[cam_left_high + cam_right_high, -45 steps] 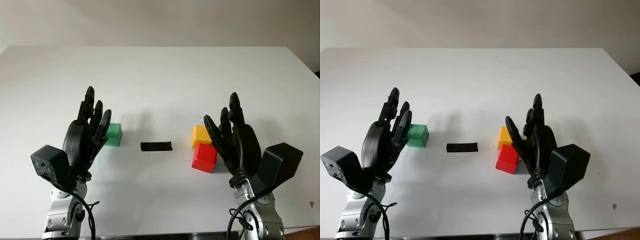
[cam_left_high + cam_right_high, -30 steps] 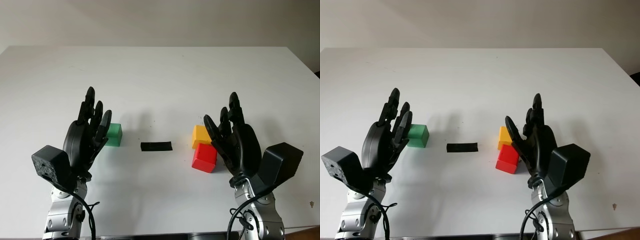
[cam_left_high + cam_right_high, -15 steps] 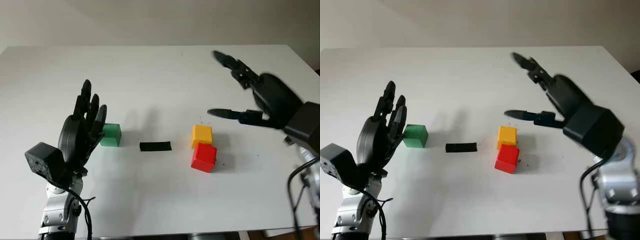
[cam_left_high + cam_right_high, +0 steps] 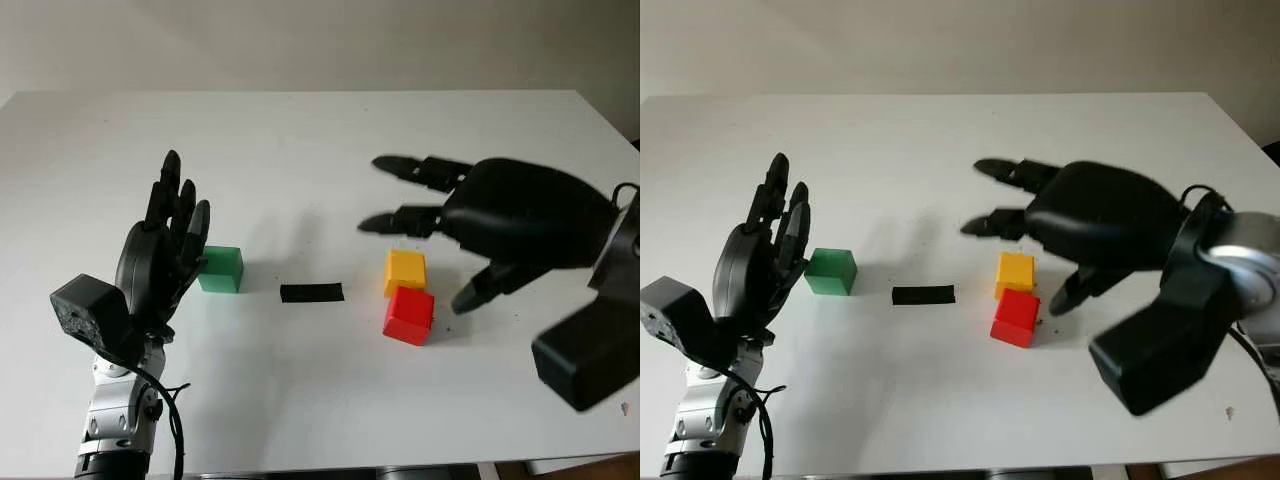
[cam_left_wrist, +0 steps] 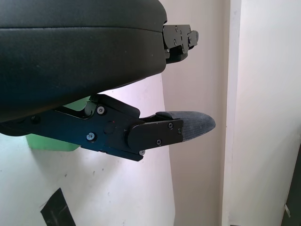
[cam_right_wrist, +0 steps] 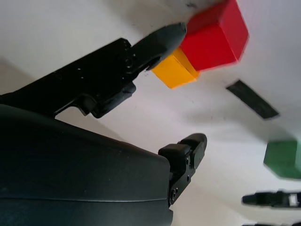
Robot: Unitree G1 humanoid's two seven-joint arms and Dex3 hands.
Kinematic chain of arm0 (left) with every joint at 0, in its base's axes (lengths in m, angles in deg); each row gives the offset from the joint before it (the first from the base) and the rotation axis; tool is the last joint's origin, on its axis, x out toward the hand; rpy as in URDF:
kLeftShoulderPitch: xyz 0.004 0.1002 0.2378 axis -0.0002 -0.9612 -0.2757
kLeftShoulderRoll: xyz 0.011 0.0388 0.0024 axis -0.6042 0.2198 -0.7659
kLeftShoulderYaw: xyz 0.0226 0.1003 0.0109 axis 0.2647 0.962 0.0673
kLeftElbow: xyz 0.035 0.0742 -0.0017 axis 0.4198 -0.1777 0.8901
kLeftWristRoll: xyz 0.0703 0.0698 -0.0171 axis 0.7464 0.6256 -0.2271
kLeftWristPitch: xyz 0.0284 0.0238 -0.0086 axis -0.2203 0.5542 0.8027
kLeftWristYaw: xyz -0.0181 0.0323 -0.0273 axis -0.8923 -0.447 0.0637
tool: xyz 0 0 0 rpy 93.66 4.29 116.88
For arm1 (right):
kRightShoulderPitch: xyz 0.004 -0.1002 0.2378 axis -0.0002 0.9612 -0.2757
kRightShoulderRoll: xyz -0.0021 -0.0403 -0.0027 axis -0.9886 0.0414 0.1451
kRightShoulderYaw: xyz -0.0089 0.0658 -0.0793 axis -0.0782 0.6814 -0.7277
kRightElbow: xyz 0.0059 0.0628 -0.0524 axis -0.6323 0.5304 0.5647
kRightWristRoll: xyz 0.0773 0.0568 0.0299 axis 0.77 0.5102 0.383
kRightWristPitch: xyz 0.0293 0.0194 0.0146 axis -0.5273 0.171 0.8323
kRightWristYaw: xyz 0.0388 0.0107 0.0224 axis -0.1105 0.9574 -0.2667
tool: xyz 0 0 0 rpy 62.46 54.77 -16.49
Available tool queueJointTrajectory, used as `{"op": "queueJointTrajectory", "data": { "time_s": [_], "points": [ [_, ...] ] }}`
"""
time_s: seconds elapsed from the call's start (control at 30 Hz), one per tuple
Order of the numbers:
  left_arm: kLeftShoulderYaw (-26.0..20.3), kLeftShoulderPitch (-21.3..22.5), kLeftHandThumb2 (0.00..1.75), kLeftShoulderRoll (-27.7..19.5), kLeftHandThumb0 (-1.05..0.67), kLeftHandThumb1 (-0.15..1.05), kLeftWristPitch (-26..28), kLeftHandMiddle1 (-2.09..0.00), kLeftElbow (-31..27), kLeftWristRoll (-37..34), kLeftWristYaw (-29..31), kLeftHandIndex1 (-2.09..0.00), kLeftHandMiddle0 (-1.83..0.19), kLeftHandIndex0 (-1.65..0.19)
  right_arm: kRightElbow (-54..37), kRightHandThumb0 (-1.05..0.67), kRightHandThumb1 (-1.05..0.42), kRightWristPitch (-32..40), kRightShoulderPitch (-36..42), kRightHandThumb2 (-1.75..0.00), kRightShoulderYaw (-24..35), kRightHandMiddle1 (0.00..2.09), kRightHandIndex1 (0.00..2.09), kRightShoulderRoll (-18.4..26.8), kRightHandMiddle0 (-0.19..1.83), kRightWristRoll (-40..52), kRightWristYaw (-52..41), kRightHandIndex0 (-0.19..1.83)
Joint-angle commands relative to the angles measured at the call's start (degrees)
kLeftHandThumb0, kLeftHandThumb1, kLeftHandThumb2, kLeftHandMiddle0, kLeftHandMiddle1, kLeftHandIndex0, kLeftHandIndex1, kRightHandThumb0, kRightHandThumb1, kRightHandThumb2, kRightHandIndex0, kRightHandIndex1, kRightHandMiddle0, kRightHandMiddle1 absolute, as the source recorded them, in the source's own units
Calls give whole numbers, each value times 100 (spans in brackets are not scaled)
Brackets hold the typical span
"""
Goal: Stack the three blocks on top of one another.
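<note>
Right hand (image 4: 470, 225) open above yellow block (image 4: 405, 272); red block (image 4: 408, 314) touching it.

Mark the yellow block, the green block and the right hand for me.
yellow block (image 4: 405, 269): left eye view, on its top face.
green block (image 4: 221, 266): left eye view, on its top face.
right hand (image 4: 520, 212): left eye view, on the back of its shell.

Black three-finger left hand (image 4: 160, 255), right hand (image 4: 500, 215); silver wrists, black cables.
</note>
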Motion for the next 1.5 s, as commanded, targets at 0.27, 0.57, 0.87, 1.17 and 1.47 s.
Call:
{"op": "queueJointTrajectory", "data": {
  "time_s": [0.27, 0.57, 0.87, 1.17, 1.47],
  "points": [
    [21, 123, 51, -35, -59, 105, 6, -5, 6, 44, 12, -5, 8, 10, 422, -29, -87, -980, 118, -6, -120, 14, 7, 21, 50, -489, 522, 10],
    [0, 59, 50, -23, -59, 105, 0, -5, -50, 4, 44, -5, 9, 10, 943, -29, -86, -1467, 60, -5, -347, 12, 6, -170, 51, -1207, 1318, 8],
    [-2, -8, 50, -23, -59, 105, 6, -5, -103, 14, 31, -5, 9, 10, 1358, -40, -85, -1760, 50, -5, -553, 10, 5, -174, 49, -1620, 1852, 5],
    [17, -5, 50, 14, -59, 105, 33, -5, -99, -3, 33, -5, 9, 10, 1616, -34, -90, -1888, 193, -6, -577, 10, 5, -216, 49, -1583, 2178, 5],
    [15, -26, 49, 44, -58, 105, 71, -5, -120, -19, 24, -5, 8, 10, 1833, -38, -90, -2136, 176, -6, -598, 24, 8, -323, 74, -1720, 2721, 13]
  ]
}}
